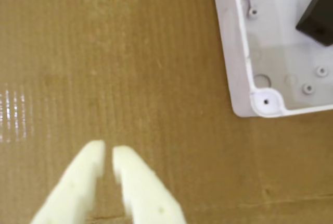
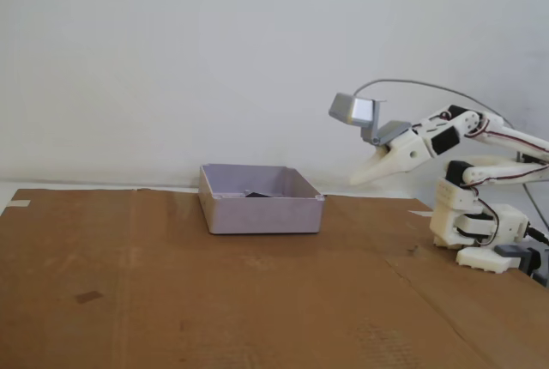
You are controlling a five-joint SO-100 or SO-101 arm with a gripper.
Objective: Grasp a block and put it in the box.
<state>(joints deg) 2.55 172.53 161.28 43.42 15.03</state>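
Note:
The black block (image 1: 318, 18) lies inside the pale lavender-grey box (image 1: 229, 52), which fills the top right corner of the wrist view. In the fixed view the box (image 2: 262, 213) stands on the cardboard near the middle, and only a dark sliver of the block (image 2: 256, 194) shows above its wall. My gripper (image 1: 108, 151) enters from the bottom of the wrist view, its two cream fingers almost together with nothing between them. In the fixed view the gripper (image 2: 354, 182) hangs in the air to the right of the box, above the level of its rim and apart from it.
Brown cardboard (image 2: 171, 300) covers the table, with a fold line at the right. The arm's base (image 2: 476, 223) stands at the right edge, with cables behind it. A grey camera housing (image 2: 353, 109) sits above the gripper. A white wall is behind.

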